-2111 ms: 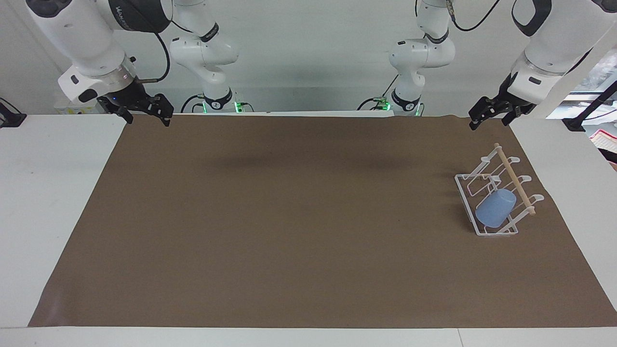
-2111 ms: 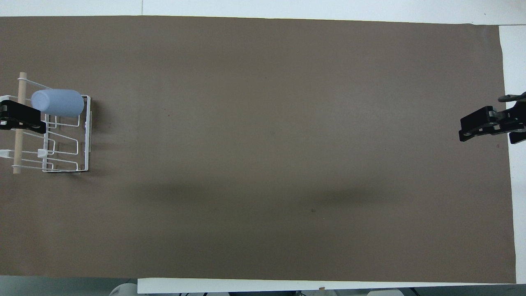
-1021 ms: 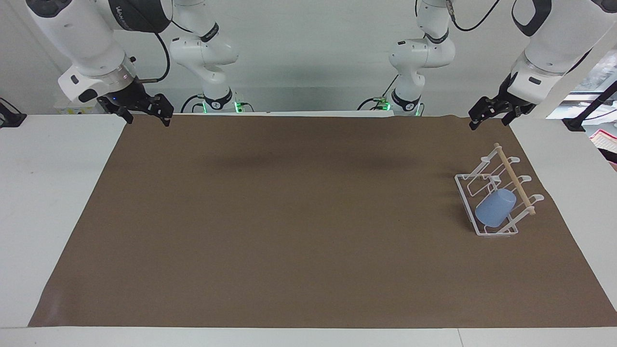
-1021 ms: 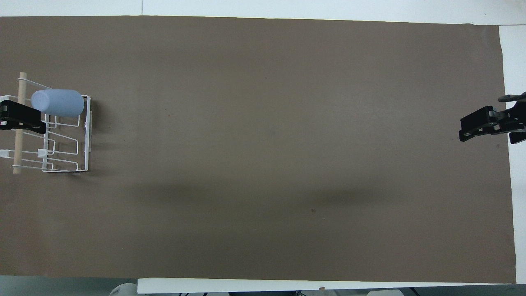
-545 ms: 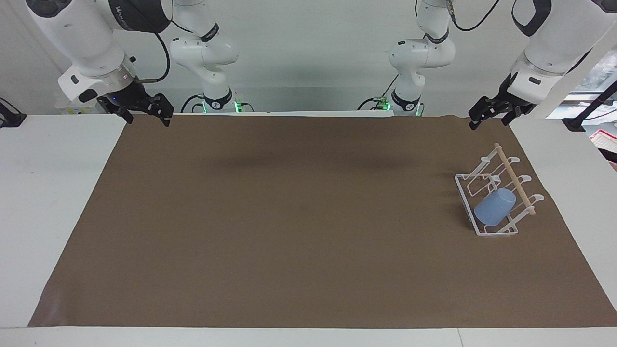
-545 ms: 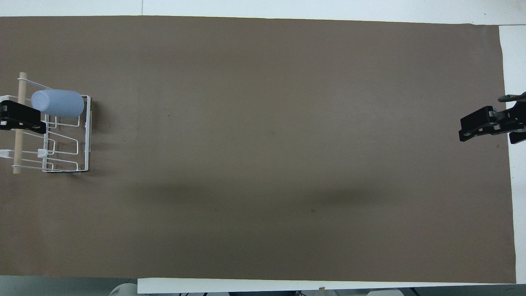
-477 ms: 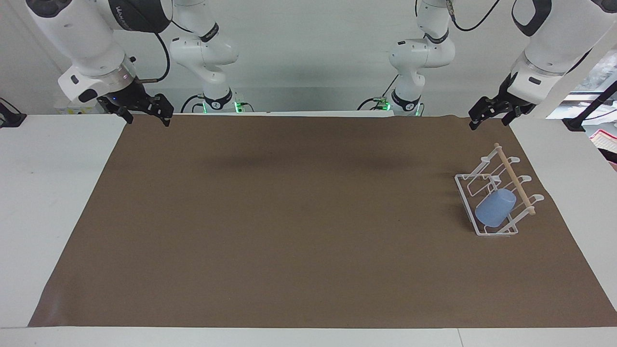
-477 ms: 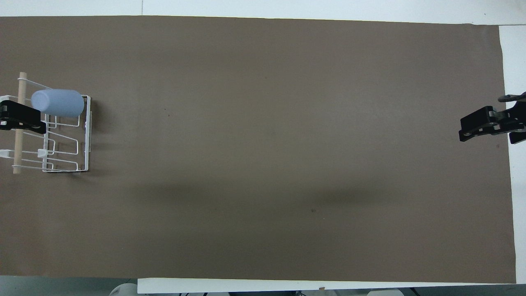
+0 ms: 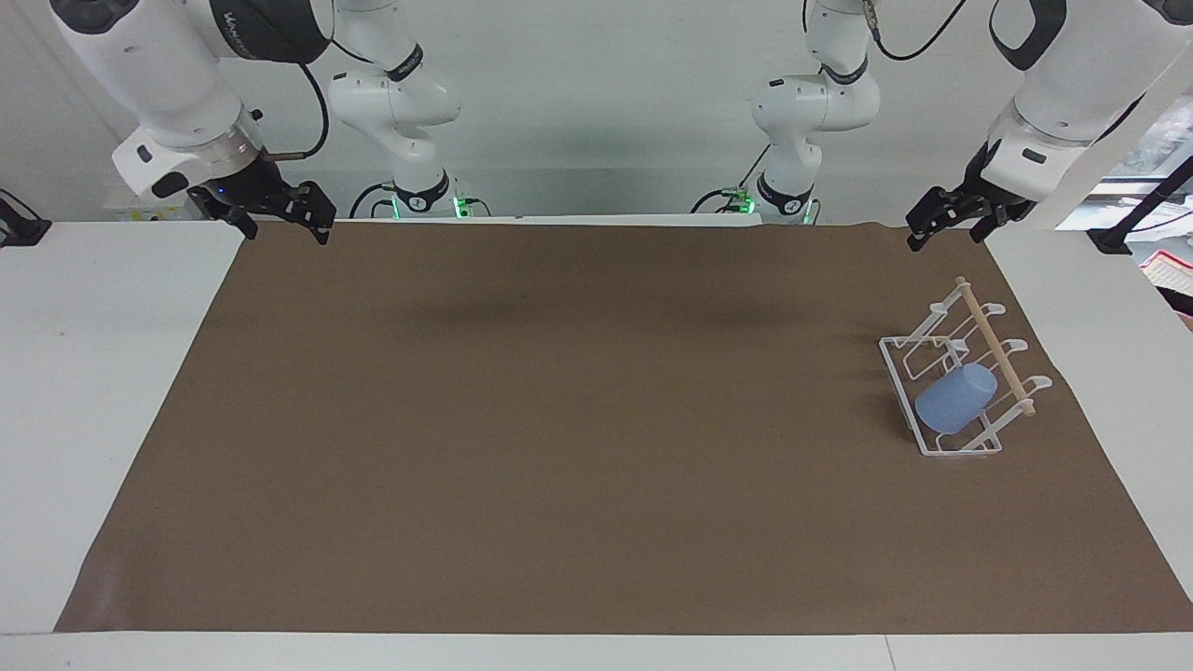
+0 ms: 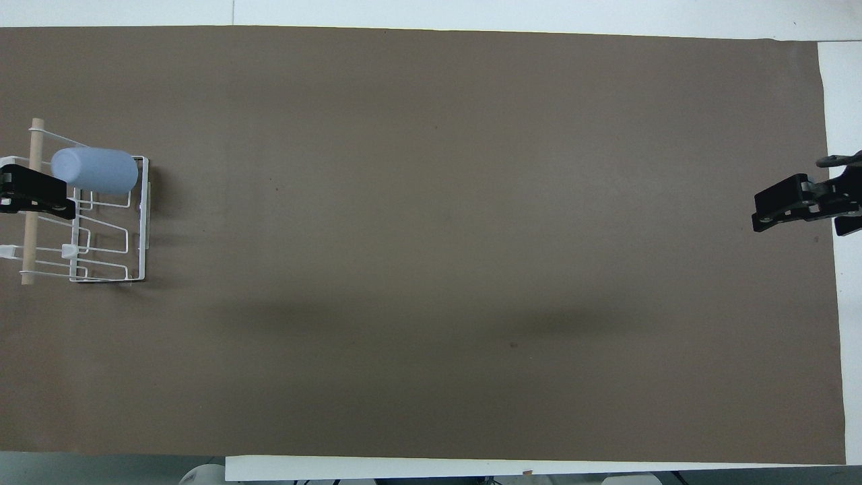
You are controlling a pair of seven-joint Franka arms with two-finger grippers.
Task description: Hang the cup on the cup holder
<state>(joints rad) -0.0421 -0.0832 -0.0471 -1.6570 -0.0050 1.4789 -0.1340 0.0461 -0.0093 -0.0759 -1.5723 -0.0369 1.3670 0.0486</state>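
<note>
Cup (image 9: pixel 954 399) hung tilted on a slanted prong of the cup holder (image 9: pixel 897 373), mouth toward the base, at the left arm's end of the desk (image 9: pixel 559 419), so the hanging looked done with nothing left but to wait. The left hand (image 9: pixel 943 224) hovered raised and empty, the holder below it, fingers apart. The right hand (image 9: pixel 276 216) waited open over the right arm's end, well apart from both.
</note>
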